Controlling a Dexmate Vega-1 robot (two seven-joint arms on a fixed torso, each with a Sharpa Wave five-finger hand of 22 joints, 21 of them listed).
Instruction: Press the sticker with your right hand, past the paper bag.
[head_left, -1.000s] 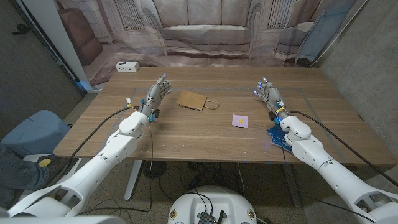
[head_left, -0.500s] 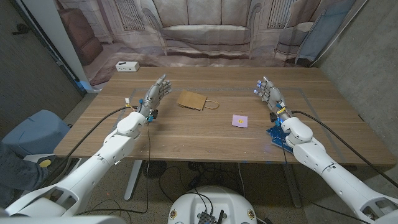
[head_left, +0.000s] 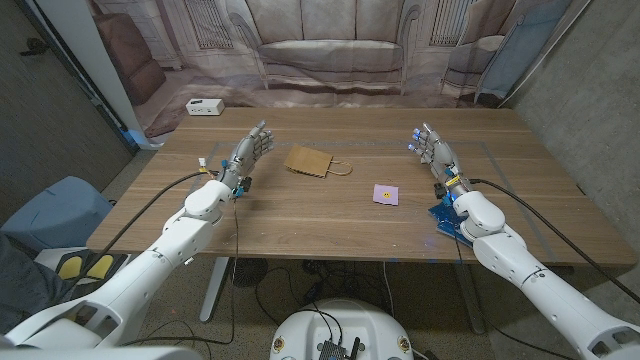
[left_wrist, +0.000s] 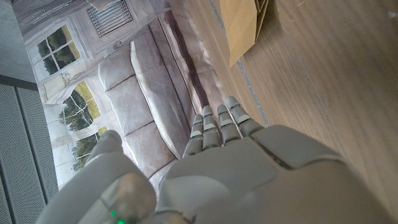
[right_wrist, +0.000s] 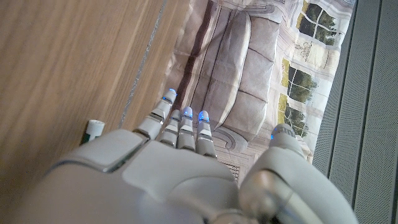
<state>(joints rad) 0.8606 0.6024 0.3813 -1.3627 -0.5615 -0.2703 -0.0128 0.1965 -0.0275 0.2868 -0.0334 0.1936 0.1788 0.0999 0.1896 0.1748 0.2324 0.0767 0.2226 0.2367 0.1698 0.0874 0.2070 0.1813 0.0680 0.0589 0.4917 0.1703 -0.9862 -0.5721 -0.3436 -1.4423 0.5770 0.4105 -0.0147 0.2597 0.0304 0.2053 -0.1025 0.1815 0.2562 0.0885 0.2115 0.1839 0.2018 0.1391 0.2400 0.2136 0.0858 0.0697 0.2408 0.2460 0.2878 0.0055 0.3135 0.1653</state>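
Your right hand (head_left: 432, 152) stands over the right side of the table (head_left: 300, 215), fingers (right_wrist: 180, 124) stretched out straight and close together, with nothing in them; their tips glow blue. The sticker (head_left: 385, 194), a small purple square with a yellow face on it, lies flat on the wood nearer the table's middle than your right hand, near it but clearly apart. The paper bag (head_left: 309, 161) lies flat further to the left, its handle pointing toward the sticker, with bare wood between the two. Your left hand (head_left: 250, 150) is raised just left of the bag, fingers (left_wrist: 217, 124) extended and empty; its wrist view shows the end of the bag beyond the fingertips, not touching them. A blue flat object (head_left: 445, 219) sits at the table's near right edge beside your right forearm. A white box (head_left: 203, 106) rests at the far left corner.
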